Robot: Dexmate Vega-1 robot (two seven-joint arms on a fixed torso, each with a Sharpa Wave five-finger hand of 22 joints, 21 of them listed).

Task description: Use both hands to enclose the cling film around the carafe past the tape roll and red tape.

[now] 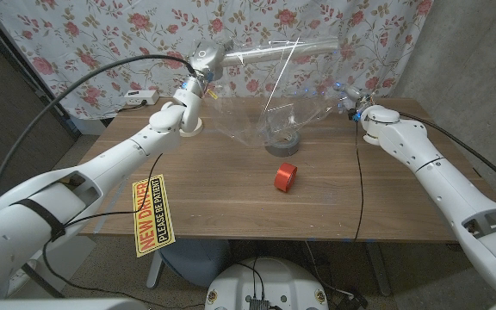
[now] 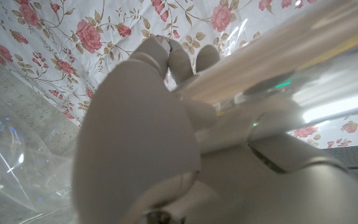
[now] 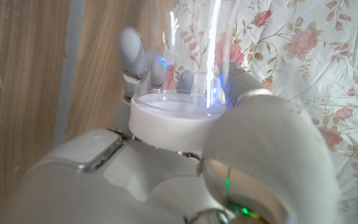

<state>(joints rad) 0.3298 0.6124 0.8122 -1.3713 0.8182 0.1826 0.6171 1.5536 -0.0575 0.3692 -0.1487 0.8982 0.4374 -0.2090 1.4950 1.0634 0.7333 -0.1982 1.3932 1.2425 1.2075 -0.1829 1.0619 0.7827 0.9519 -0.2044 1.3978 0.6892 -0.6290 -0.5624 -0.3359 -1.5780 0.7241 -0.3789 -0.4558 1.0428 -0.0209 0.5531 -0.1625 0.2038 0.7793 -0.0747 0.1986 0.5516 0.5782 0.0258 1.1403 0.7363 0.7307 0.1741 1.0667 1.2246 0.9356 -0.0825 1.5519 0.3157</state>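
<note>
Red tape: nearest, untouched.
Left hand: gripped cling film roll.
Right hand: held carafe (unwrapped; enclosing pending).

From the head we look down and forward over the table to the floral curtain behind it. Our left wrist camera sits tight against the left hand, facing the curtain. Our right wrist camera is as close behind the right hand, seeing tabletop and curtain. All three views share the curtain and the film.
</note>
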